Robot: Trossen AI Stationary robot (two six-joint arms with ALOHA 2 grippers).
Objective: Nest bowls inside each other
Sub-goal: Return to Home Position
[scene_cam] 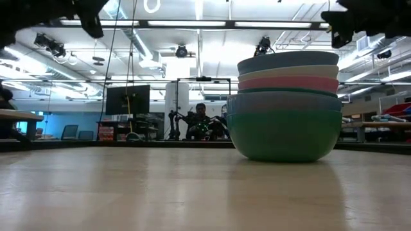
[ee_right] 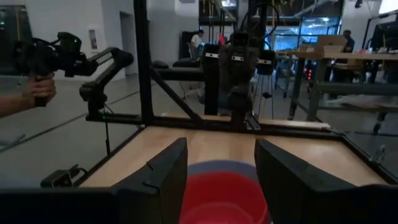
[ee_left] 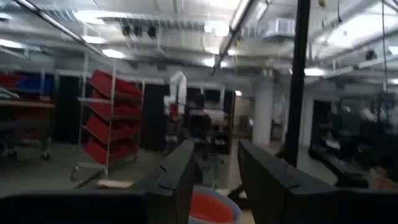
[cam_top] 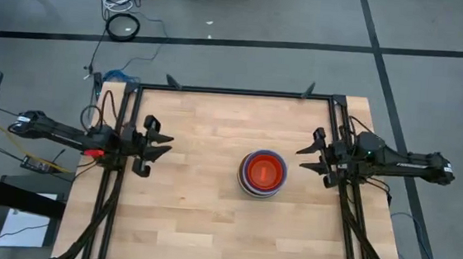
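The left gripper (cam_top: 164,146) and right gripper (cam_top: 304,156) hang released near opposite table (cam_top: 191,217) edges, bowl stack (cam_top: 262,172) between.

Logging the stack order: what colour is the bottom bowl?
The bottom bowl is teal; the low view shows it best.

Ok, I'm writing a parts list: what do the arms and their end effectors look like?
Both arms are slim and dark. The left arm shows a red patch near its wrist; the right arm carries pale lettering. The left end effector and right end effector each have two dark angular fingers.
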